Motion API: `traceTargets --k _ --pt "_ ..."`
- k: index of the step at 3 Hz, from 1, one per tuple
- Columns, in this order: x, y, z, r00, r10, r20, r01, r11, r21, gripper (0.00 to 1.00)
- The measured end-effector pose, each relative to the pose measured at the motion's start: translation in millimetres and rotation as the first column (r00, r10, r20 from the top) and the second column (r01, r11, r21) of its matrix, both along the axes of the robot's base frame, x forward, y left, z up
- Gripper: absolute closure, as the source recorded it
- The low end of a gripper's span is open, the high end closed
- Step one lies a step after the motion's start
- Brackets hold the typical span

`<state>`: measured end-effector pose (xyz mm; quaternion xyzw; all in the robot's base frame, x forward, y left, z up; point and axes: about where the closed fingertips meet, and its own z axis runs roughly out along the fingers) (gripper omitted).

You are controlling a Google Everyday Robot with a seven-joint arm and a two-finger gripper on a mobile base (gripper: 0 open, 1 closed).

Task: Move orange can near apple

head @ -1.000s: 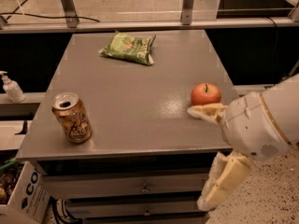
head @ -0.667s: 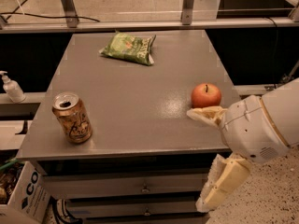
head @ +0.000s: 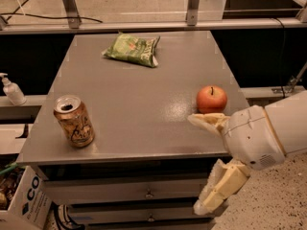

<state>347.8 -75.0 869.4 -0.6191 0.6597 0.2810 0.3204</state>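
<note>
The orange can [head: 74, 120] stands upright near the front left corner of the grey table [head: 144, 85]; it is orange-tan with dark swirls and an open silver top. The red-orange apple [head: 211, 99] with a dark stem sits near the table's right edge. My gripper [head: 201, 162] is at the lower right, in front of the apple, open and empty. One cream finger [head: 207, 121] lies over the table's front right corner just below the apple; the other finger [head: 218, 188] hangs below the table edge. The can is far to the gripper's left.
A green crinkled snack bag [head: 133, 49] lies at the back middle of the table. A white pump bottle [head: 12, 90] stands on a ledge to the left. A cardboard box [head: 21, 202] sits on the floor at lower left. Drawers run under the tabletop.
The gripper and arm have edged slightly forward and left at the table's front right corner. The can, apple and bag have not moved.
</note>
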Motion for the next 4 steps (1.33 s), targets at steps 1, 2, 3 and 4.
traceTargets --k 1,2,3,4 --pt "13 39 0 0.9989 -0.006 0.046 -0.001 0.988 0.156 0.0" --pt "17 89 8 0.9984 -0.044 0.034 0.035 0.97 0.241 0.0" --pt "24 155 23 0.9942 -0.105 0.024 0.091 0.934 0.345 0.0" --pt "37 167 32 0.9866 -0.16 0.03 0.138 0.92 0.368 0.0"
